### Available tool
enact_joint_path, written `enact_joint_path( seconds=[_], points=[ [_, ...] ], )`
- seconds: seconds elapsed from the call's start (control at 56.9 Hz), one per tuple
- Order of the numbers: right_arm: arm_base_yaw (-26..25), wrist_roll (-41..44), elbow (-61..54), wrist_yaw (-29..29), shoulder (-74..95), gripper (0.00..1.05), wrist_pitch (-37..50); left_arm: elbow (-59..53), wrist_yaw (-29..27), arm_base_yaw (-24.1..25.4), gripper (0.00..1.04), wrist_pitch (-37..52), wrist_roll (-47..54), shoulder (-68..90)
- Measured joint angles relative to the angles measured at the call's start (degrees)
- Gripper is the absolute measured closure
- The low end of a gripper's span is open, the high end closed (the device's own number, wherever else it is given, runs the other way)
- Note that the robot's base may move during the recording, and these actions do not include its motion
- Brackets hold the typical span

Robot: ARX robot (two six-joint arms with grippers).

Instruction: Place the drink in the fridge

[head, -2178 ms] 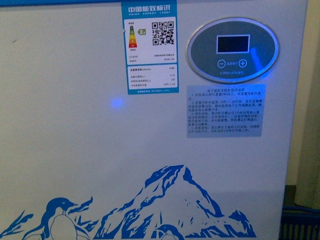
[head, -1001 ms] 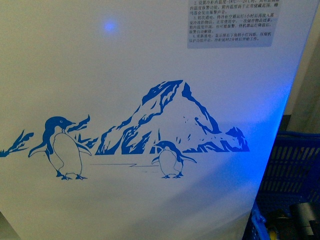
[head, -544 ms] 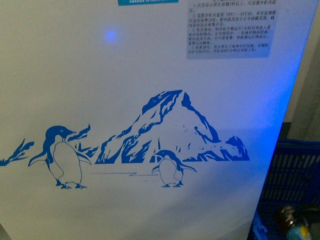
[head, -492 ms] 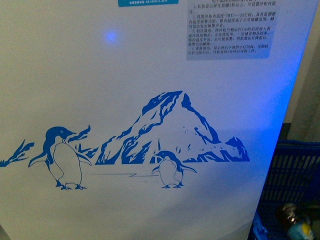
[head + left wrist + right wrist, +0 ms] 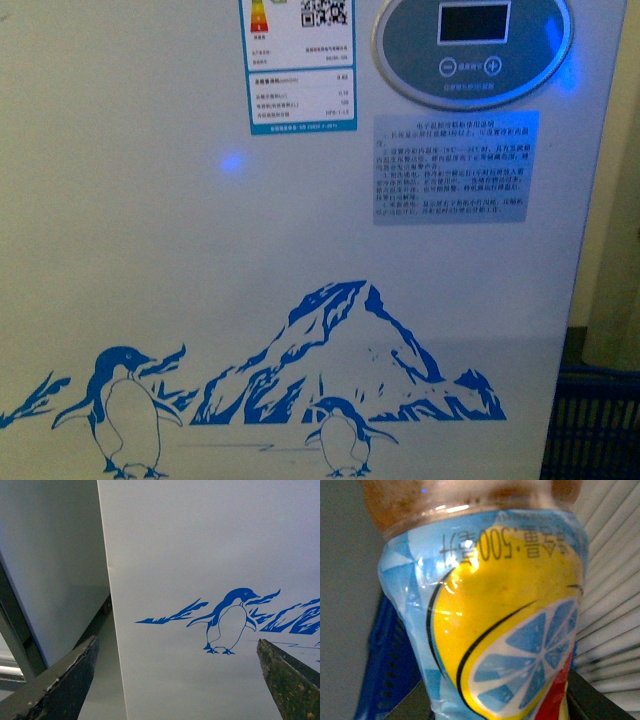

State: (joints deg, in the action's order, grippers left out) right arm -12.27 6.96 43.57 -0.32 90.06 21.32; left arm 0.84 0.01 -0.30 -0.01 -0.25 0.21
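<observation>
Closely, a clear plastic bottle of brown drink with a yellow-and-blue lemon label (image 5: 490,620) is grasped by the right pincer (image 5: 505,707); a blue perforated plastic basket (image 5: 382,670) is seen behind it. The left pincer (image 5: 176,645) is spread wide, released, and just beyond it the white chest fridge with blue penguin print (image 5: 200,540) is faced.

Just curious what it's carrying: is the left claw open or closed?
Open and empty: the left gripper's two fingers stand far apart, and only the fridge with its penguin print shows between them.
</observation>
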Motion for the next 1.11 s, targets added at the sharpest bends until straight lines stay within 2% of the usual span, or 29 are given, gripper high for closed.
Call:
enact_joint_path(
  seconds=[0.158,0.422,0.597,0.667,0.79,1.019,1.107],
  points=[
    [0.0,-0.3,-4.6,-0.3,-18.5,0.65,-3.6,0.0,0.0,0.0,0.08,0.0,0.0,0.0],
    [-0.7,-2.3,-10.1,1.2,-39.6,0.65,-8.0,0.0,0.0,0.0,0.08,0.0,0.0,0.0],
    [0.1,-4.7,-15.5,6.8,-55.2,0.65,-14.3,0.0,0.0,0.0,0.08,0.0,0.0,0.0],
    [2.6,-5.6,-18.4,10.7,-62.1,0.65,-18.1,0.0,0.0,0.0,0.08,0.0,0.0,0.0],
    [6.4,-8.2,-19.8,14.3,-68.7,0.65,-22.4,0.0,0.0,0.0,0.08,0.0,0.0,0.0],
    [14.0,-12.6,-21.4,20.5,-73.4,0.65,-20.0,0.0,0.0,0.0,0.08,0.0,0.0,0.0],
    [17.6,-12.6,-22.1,25.0,-73.5,0.65,-18.6,0.0,0.0,0.0,0.08,0.0,0.0,0.0]
  ],
)
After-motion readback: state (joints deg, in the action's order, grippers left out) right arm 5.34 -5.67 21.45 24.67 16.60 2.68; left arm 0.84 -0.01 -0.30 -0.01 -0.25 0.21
